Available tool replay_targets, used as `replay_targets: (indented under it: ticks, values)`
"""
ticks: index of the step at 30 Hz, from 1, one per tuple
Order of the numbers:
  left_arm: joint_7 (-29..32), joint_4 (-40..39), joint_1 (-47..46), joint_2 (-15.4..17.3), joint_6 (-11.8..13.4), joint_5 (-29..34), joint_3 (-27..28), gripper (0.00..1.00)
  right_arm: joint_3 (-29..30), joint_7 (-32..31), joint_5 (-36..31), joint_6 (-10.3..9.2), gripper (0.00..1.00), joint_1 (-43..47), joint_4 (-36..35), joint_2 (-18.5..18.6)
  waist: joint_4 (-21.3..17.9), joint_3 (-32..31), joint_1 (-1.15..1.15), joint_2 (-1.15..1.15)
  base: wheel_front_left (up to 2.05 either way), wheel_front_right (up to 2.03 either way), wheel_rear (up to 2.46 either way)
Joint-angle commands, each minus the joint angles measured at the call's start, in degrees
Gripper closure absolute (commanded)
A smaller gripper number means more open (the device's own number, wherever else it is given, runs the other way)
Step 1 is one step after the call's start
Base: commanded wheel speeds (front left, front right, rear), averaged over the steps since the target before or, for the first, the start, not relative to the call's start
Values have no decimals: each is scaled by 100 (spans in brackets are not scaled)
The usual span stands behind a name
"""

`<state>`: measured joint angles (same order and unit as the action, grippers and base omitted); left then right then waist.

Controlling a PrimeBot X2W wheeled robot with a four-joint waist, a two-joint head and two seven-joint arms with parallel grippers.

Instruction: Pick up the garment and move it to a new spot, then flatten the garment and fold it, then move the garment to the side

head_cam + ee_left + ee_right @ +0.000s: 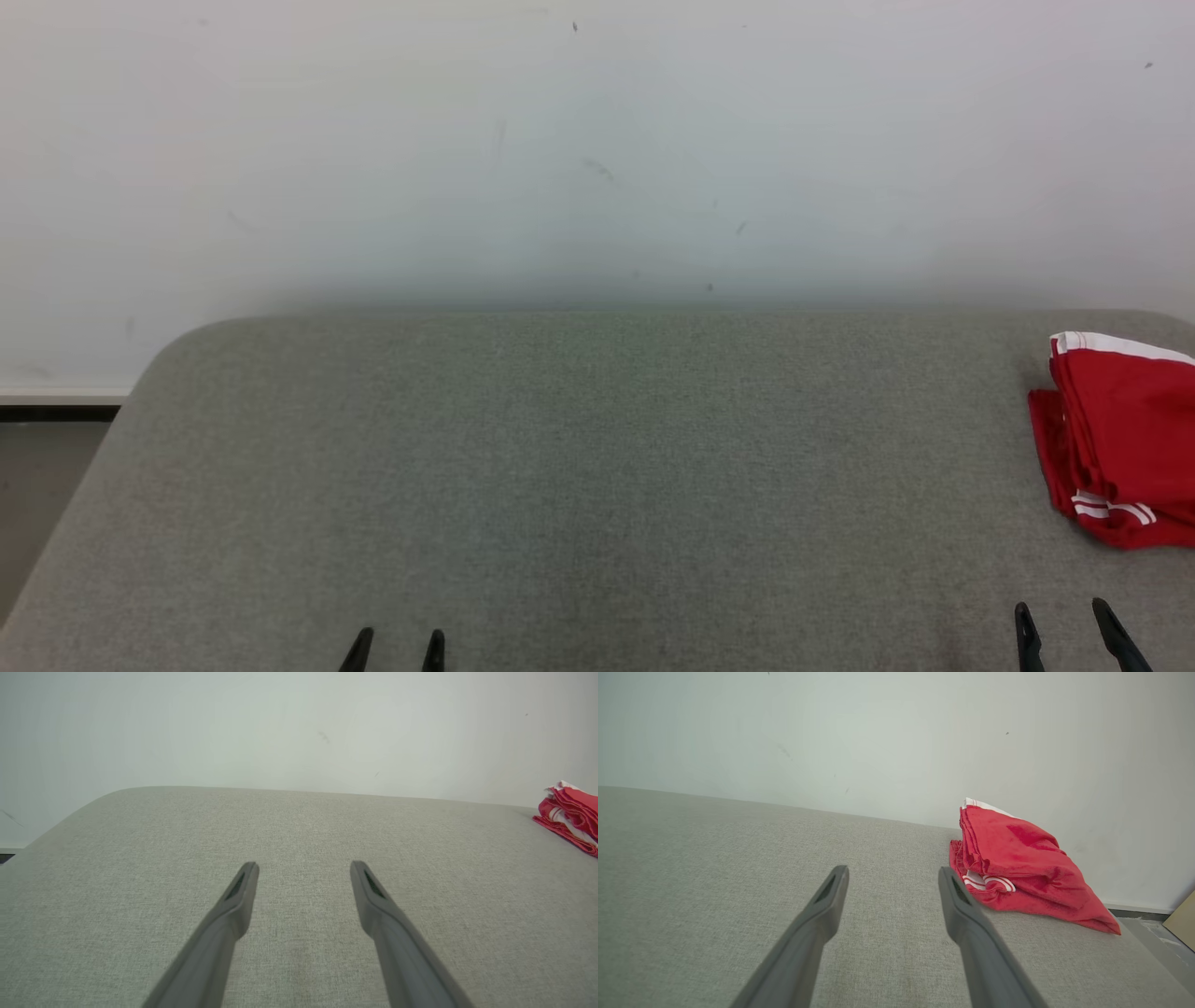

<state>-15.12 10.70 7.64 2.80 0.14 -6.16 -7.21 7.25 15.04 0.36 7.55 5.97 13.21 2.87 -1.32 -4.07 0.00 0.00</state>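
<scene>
The garment (1120, 439) is red with white stripes and lies folded in a thick bundle at the far right of the grey padded table (597, 467). The right wrist view has the garment (1017, 868) just ahead and to the right of my fingers, and the left wrist view catches the garment (570, 814) at the right edge. My left gripper (397, 644) is open at the bottom edge, left of centre, holding nothing. My right gripper (1064, 621) is open near the front edge, below the garment and apart from it.
A pale wall (597, 140) rises right behind the table. The table's left corner is rounded, with floor (37, 485) beyond it. Past the table's right end, the right wrist view shows floor and a tan board (1181, 919).
</scene>
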Motion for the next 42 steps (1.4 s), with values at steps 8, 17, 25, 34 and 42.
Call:
replay_targets:
  ticks: [8,17,25,34,42]
  values:
    - [3,26,77,22,58,-1,49,0,-62,11,136,-14,0,-16,54,7,20,1,0,0,0,0,0]
    - [7,148,69,-12,11,-46,19,100,-108,-50,193,1,100,8,275,-62,12,13,0,0,0,0,0]
    - [212,178,-80,11,-70,-985,130,100,-59,-318,1140,0,100,-164,308,-62,19,38,0,0,0,0,0]
    - [434,211,-258,37,-159,-1973,258,100,-94,-517,2164,-1,100,-273,240,-51,28,68,0,0,0,0,0]
    - [614,219,-393,54,-231,-2764,367,100,-97,-701,2982,-2,100,-382,208,-41,36,94,0,0,0,0,0]
